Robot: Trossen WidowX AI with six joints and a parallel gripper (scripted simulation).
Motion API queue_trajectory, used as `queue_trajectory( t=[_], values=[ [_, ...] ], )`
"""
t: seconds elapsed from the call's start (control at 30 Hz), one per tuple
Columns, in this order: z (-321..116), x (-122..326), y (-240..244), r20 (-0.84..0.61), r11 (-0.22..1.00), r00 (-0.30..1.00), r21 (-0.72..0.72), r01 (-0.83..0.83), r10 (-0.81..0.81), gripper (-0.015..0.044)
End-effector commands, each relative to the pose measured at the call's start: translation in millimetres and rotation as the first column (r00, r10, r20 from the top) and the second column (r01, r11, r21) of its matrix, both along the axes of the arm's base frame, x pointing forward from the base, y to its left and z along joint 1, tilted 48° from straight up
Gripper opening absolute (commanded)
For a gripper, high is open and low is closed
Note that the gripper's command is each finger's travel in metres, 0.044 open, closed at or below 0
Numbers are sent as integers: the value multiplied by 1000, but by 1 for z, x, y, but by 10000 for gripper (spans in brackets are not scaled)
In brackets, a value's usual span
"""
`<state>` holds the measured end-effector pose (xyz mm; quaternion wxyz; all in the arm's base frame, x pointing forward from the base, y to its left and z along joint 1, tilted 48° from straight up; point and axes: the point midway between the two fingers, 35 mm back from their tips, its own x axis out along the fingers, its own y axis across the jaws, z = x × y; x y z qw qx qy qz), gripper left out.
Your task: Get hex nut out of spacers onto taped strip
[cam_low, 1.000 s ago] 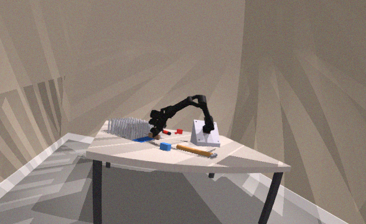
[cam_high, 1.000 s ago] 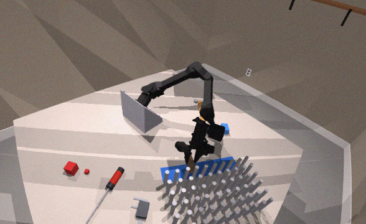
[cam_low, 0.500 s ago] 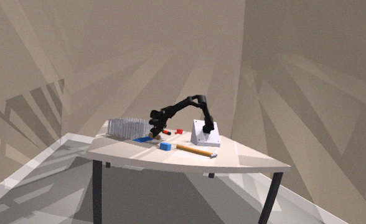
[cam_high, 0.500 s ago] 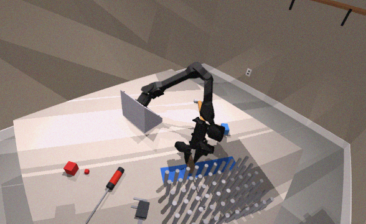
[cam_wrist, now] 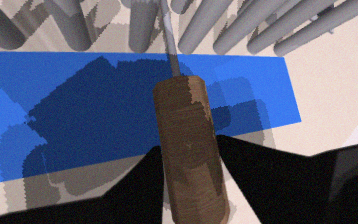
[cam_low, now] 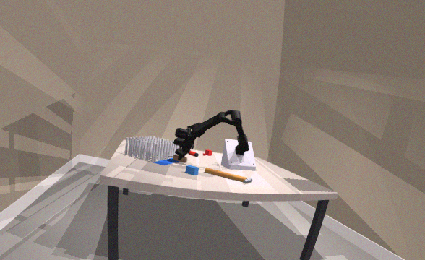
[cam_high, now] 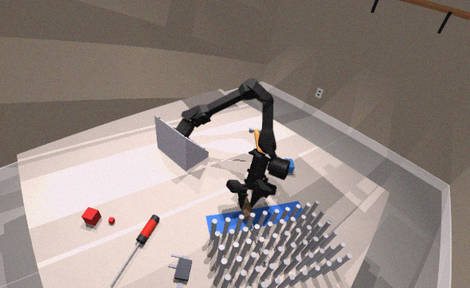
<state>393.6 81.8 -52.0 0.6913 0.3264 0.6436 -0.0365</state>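
Observation:
My gripper (cam_high: pixel 247 206) (cam_wrist: pixel 188 146) is shut on the brown wooden handle (cam_high: pixel 246 210) (cam_low: pixel 180 159) (cam_wrist: pixel 185 115) of a thin-shafted tool, over the blue taped strip (cam_high: pixel 212 219) (cam_low: pixel 163 162) (cam_wrist: pixel 285 100). The tool's grey metal shaft (cam_wrist: pixel 172 55) runs forward from the handle, past the strip, in among the standing metal spacers (cam_high: pixel 264 250) (cam_low: pixel 149 149) (cam_wrist: pixel 145 30). The spacers in view stand upright. The tip of the tool is hidden among them. I cannot make out the hex nut in any view, and none shows on the visible part of the strip.
A red-handled screwdriver (cam_high: pixel 148 230) and a dark plug-like block (cam_high: pixel 183 269) lie left of the spacers in the top view. Beyond them are a red cube (cam_high: pixel 91 216) and a small red cube (cam_high: pixel 111 220). A blue block (cam_low: pixel 191 170) and an orange-handled hammer (cam_low: pixel 227 175) lie behind the gripper.

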Motion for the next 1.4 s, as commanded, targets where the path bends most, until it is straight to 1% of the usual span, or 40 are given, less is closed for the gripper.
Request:
queue_trajectory(
  t=[0.0, 1.37],
  values=[
    [1, -4, 1, -8, 1000, 1000, -1, 3, -3, 0],
    [15, -27, 10, -8, 1000, 1000, 0, 4, -4, 0]
  ],
)
